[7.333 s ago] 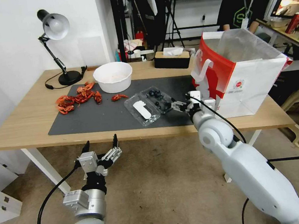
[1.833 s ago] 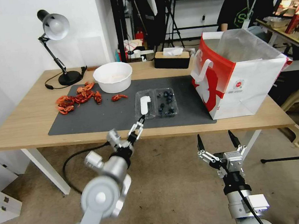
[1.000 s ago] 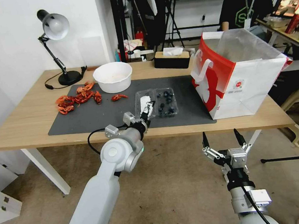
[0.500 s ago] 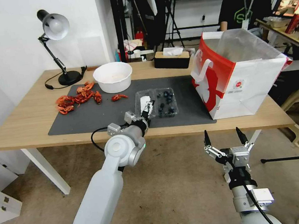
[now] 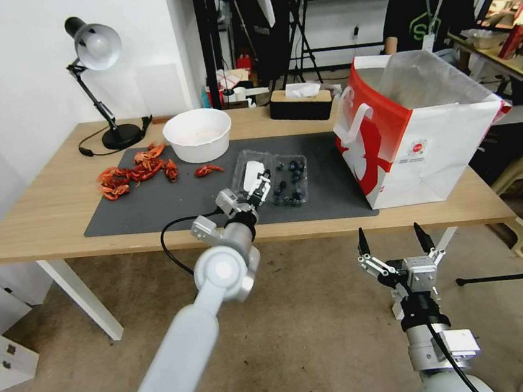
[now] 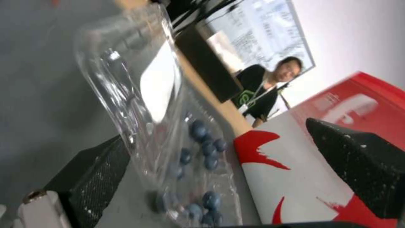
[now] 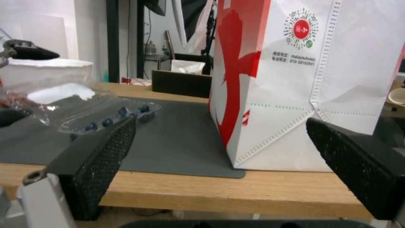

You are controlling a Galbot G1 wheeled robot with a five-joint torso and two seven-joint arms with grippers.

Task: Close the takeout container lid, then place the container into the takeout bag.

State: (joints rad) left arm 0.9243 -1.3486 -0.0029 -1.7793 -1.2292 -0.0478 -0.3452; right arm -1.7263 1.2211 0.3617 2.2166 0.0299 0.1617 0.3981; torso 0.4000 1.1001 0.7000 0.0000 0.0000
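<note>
Left of centre in the head view, the left gripper [image 5: 259, 187] is reaching over the dark mat [image 5: 169, 202], its jaws spread, one finger under the raised clear plastic lid with a white label [image 5: 250, 171], likely tipping it shut. The small clear hinged takeout container [image 5: 288, 179] is lying open at centre, holding dark blueberries [image 5: 285, 184]. At right, the large red-and-white paper takeout bag [image 5: 420, 135] is standing open-topped. Lower right, the right gripper [image 5: 394, 245] is hanging wide open, empty, below the table edge.
</note>
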